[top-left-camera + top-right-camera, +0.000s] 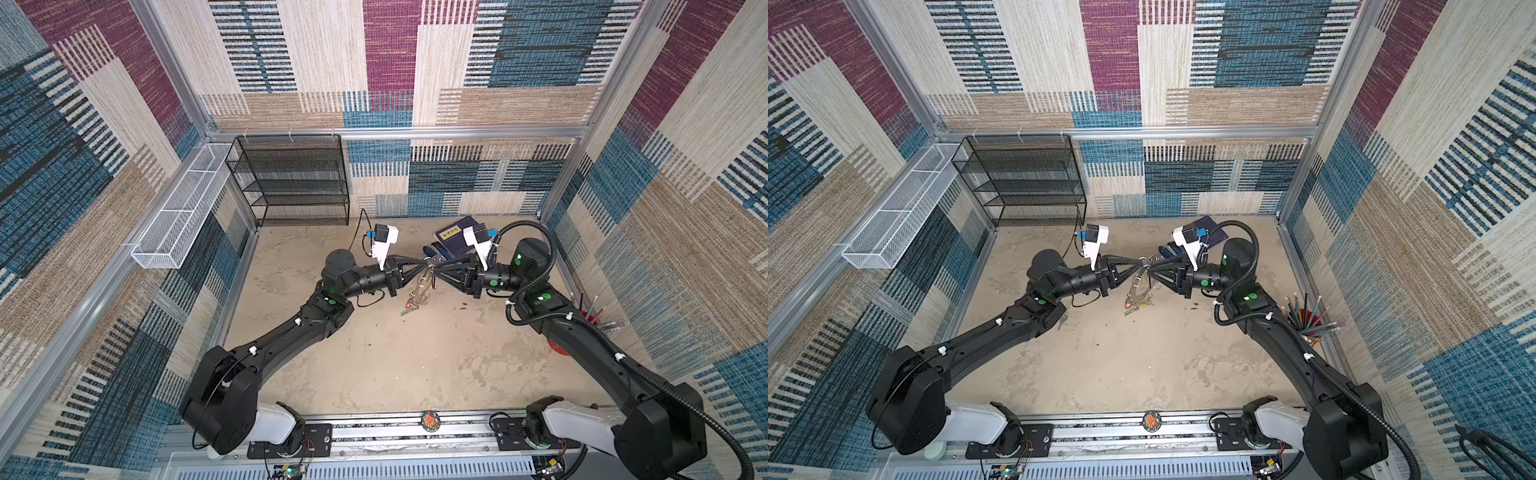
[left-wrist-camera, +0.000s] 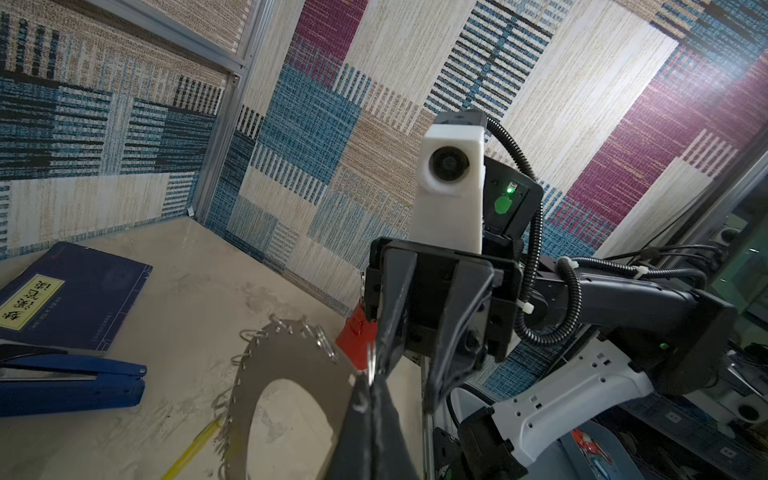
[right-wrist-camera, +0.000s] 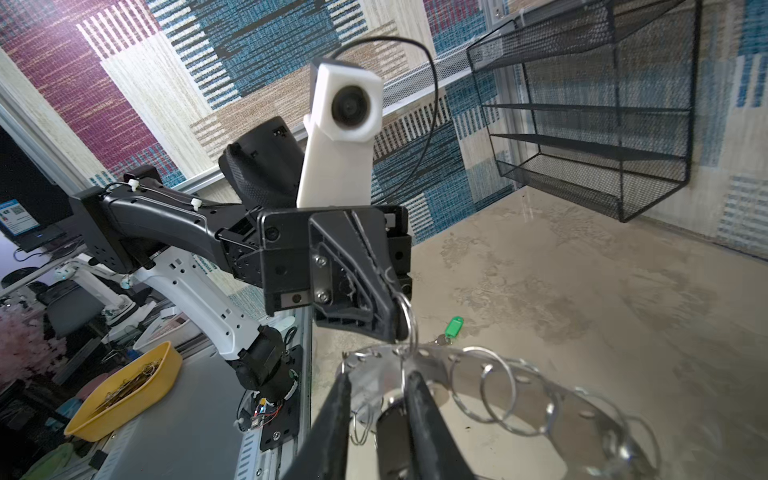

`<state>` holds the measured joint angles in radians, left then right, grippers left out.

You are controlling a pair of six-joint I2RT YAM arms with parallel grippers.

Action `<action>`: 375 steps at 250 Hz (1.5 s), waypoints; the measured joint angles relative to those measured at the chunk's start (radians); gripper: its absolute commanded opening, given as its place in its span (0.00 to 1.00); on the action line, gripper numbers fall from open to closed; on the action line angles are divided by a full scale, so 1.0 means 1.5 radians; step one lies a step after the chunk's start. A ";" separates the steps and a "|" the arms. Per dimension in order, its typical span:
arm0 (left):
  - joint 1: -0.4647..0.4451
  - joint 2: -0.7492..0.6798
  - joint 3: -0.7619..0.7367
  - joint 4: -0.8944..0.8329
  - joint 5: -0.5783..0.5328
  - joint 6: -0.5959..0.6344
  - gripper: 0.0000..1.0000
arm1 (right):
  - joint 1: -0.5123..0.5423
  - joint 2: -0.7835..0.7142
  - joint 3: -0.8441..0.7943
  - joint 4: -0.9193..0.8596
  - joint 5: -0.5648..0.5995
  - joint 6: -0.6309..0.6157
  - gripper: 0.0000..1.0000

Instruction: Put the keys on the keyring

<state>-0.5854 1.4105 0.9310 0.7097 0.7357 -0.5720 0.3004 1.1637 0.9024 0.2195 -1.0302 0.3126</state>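
The keyring (image 1: 419, 291) is a flat grey ring-shaped disc rimmed with split rings. It hangs tilted above the table between my two grippers in both top views. My left gripper (image 2: 371, 376) is shut on one split ring (image 3: 409, 322) at the disc's upper edge (image 2: 291, 361). Facing it, my right gripper (image 3: 378, 388) has its jaws apart over the disc (image 3: 519, 386). A dark rounded tag (image 3: 392, 432) sits beside one finger; I cannot tell if it is gripped. A key with a green tag (image 3: 454, 326) lies on the table beyond.
A blue book (image 2: 75, 291) and a blue stapler (image 2: 70, 382) lie at the back right. A black mesh shelf (image 1: 291, 178) stands at the back left, next to a white mesh basket (image 1: 183, 208) on the left wall. A red pencil cup (image 1: 1308, 320) stands at the right wall.
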 measured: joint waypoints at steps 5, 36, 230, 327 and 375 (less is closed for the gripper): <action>0.000 0.002 0.000 0.001 0.000 0.000 0.00 | -0.004 -0.006 -0.001 -0.002 0.002 0.000 0.29; 0.000 0.016 0.000 0.013 0.001 -0.002 0.00 | -0.022 -0.051 -0.014 0.008 -0.008 0.012 0.32; 0.000 0.050 -0.008 0.148 0.058 -0.075 0.00 | -0.022 0.057 0.008 0.127 -0.042 0.089 0.32; 0.000 0.051 -0.008 0.157 0.058 -0.087 0.00 | -0.004 0.065 -0.008 0.159 -0.057 0.105 0.25; 0.000 0.057 -0.008 0.168 0.060 -0.092 0.00 | 0.004 0.078 -0.009 0.175 -0.056 0.115 0.23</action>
<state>-0.5854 1.4967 0.9192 0.9615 0.8249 -0.7101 0.3061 1.2808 0.8890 0.4828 -1.1149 0.4847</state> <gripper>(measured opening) 0.052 0.237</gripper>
